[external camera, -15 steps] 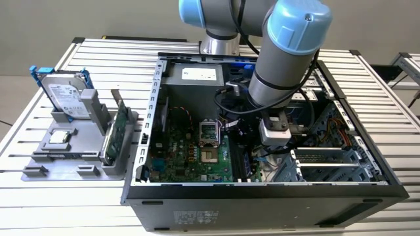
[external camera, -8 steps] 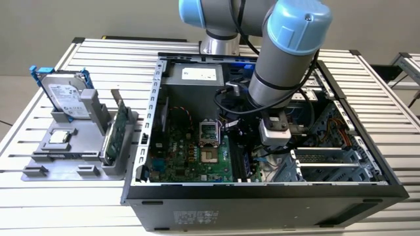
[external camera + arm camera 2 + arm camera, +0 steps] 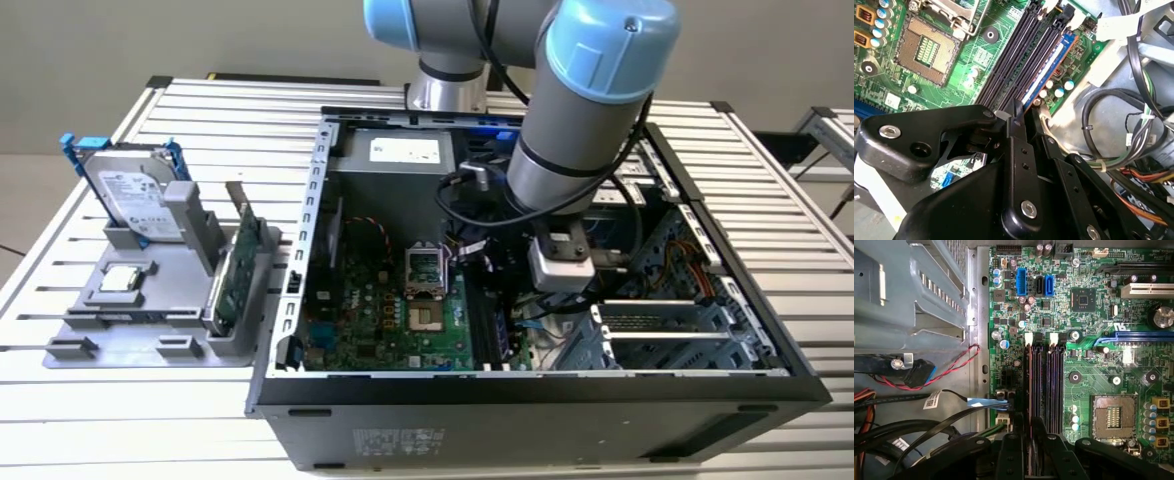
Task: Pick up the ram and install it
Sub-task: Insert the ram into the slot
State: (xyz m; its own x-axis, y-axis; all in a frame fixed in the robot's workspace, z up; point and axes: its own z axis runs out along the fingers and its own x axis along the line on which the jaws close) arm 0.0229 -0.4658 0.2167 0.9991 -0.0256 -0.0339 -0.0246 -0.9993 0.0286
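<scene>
A slatted metal table [image 3: 787, 255] carries one open computer case [image 3: 534, 385] and, at its 9 o'clock in the exterior view, one gray rack [image 3: 147, 320] holding one hard drive [image 3: 134, 190] and one green card [image 3: 235, 285]. I have my one arm [image 3: 574, 130] reaching down into the case. The second wrist view shows four black slots [image 3: 1024, 60] on the motherboard [image 3: 884, 95]; the ram [image 3: 1051, 65], one blue stick, sits along the outermost slot, running toward 1 o'clock from my gripper [image 3: 1016, 117]. The black fingers [image 3: 1016, 125] stand narrow around the stick's near end; whether they actually clamp it, I cannot tell. Black cable loops [image 3: 1114, 130] crowd the gripper at 3 o'clock, beside the board's edge. One bare processor socket [image 3: 929, 47] lies at 11 o'clock.
</scene>
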